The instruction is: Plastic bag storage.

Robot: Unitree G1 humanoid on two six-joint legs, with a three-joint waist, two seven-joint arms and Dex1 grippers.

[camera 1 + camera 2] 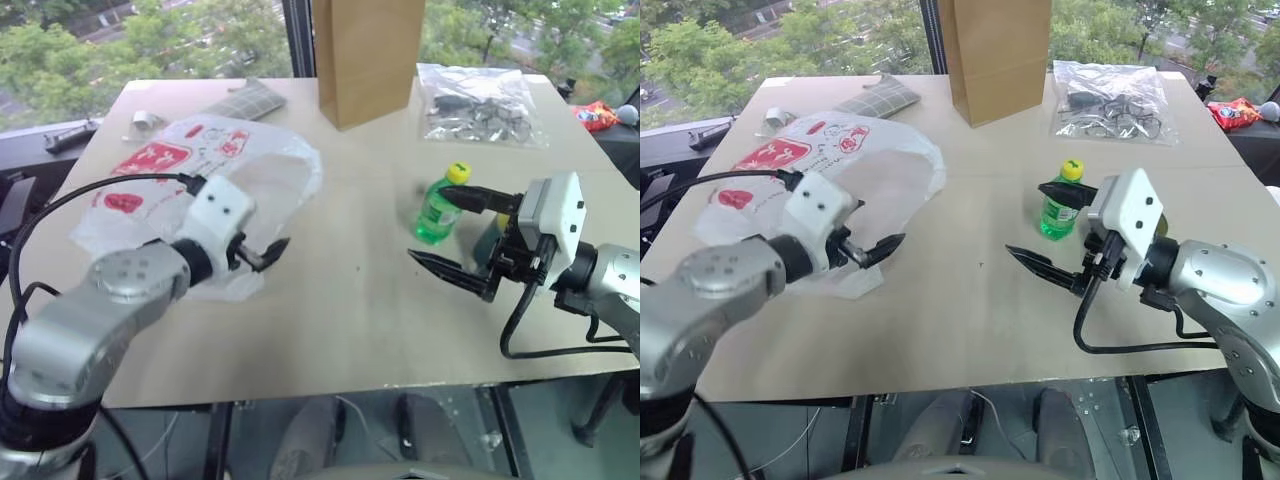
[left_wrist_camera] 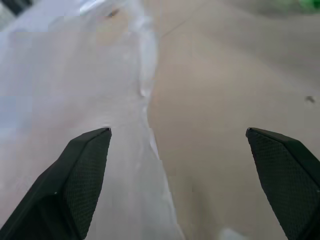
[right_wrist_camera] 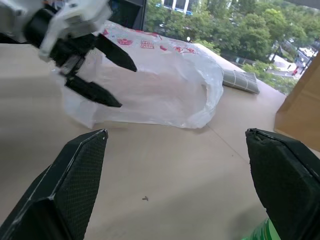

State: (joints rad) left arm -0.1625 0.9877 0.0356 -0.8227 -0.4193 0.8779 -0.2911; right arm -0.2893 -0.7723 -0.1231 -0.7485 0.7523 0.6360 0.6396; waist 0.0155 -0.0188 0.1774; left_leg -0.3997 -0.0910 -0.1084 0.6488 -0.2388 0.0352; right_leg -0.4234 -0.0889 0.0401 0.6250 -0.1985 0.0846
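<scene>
Now, line by line:

Left pincer (image 1: 268, 252): standing wide open, its two black fingers spread apart and gripping nothing; it is hovering over the near edge of the plastic bag, tips pointing toward the right pincer.

Right pincer (image 1: 450, 232): also gaping fully, holding nothing; its upper finger is reaching in front of the green bottle, while the lower finger is hanging over bare tabletop. Whether that upper finger is touching the bottle, I cannot tell.

Plastic bag (image 1: 255, 165): lying flat and crinkled on the table (image 1: 340, 320), directly beneath and beyond the left pincer, well apart from the right pincer. Its red printed panels are showing on the side away from the right pincer; its translucent open end is curving toward the table's middle. In the right wrist view it is lying just behind the left pincer's spread fingers.

Green bottle (image 1: 437, 212): standing upright with a yellow cap, just behind the right pincer's upper finger, far from the left pincer.

Brown paper bag (image 1: 367, 55): standing upright at the far edge, beyond the gap between both pincers.

Clear packet (image 1: 478, 105): lying beyond the right pincer, beside the paper bag, holding dark small items.

Grey folded piece (image 1: 243, 98): lying past the plastic bag, beyond the left pincer.
</scene>
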